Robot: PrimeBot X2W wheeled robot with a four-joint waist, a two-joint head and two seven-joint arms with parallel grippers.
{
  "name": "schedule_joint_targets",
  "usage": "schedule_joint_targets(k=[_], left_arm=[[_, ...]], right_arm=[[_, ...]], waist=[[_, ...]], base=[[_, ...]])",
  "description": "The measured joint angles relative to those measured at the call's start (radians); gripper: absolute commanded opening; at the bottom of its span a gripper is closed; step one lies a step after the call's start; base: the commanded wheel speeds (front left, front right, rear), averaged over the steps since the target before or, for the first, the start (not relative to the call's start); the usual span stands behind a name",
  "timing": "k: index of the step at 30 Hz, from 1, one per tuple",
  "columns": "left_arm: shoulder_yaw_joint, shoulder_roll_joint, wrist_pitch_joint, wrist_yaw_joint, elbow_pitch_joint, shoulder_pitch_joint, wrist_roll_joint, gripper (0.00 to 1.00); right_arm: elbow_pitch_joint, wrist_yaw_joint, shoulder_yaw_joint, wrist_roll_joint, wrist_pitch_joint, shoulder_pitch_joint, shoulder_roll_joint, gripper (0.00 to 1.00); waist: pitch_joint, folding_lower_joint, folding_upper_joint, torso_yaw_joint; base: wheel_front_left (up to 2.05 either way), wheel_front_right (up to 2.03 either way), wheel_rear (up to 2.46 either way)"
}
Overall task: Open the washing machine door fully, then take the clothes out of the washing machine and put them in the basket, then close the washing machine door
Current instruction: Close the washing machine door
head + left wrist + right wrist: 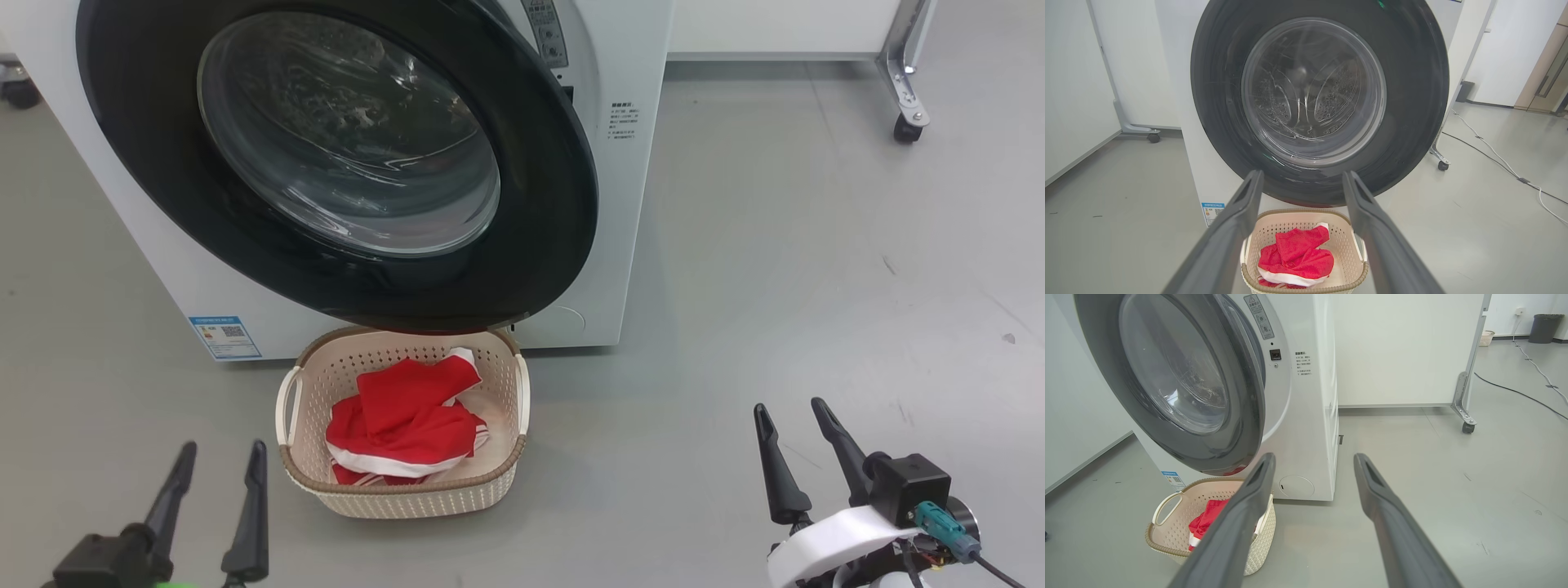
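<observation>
The white washing machine (629, 204) fills the upper left of the head view. Its door (522, 245), a black ring around clear glass, stands partly open, swung out from the front. Through the glass the steel drum looks bare. Below the door stands the cream basket (404, 490) with the red and white clothes (408, 416) heaped in it. My left gripper (224, 447) is open just left of the basket. Well to its right, above the floor, my right gripper (789, 406) is open too. Neither holds anything.
A blue label (225, 336) sits low on the machine front. Behind and right of the machine stands a white panel on a metal leg with a caster (908, 126). Cables (1494, 155) run across the grey floor at the right. Another small basket and a dark bin stand far off.
</observation>
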Motion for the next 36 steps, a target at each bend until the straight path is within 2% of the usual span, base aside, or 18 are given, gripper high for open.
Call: schedule_joint_targets(k=[8,17,36], left_arm=[[-0.040,-0.018,-0.026,0.046,0.052,0.026,0.066,1.00],[-0.058,-0.038,-0.055,0.075,0.095,0.029,0.095,1.00],[-0.067,-0.056,-0.083,0.091,0.133,0.029,0.114,1.00]], right_arm=[[0.006,-0.001,0.004,-0.010,0.000,0.027,0.000,1.00],[0.006,-0.001,0.007,-0.017,0.000,0.037,0.000,1.00],[0.002,-0.002,0.009,-0.017,0.000,0.037,0.001,1.00]], waist=[[-0.019,0.0000,0.0000,-0.007],[-0.026,0.0001,0.0000,-0.006],[-0.028,0.0001,0.0000,-0.004]], base=[[0.00,0.00,0.00],[0.00,0.00,0.00],[0.00,0.00,0.00]])
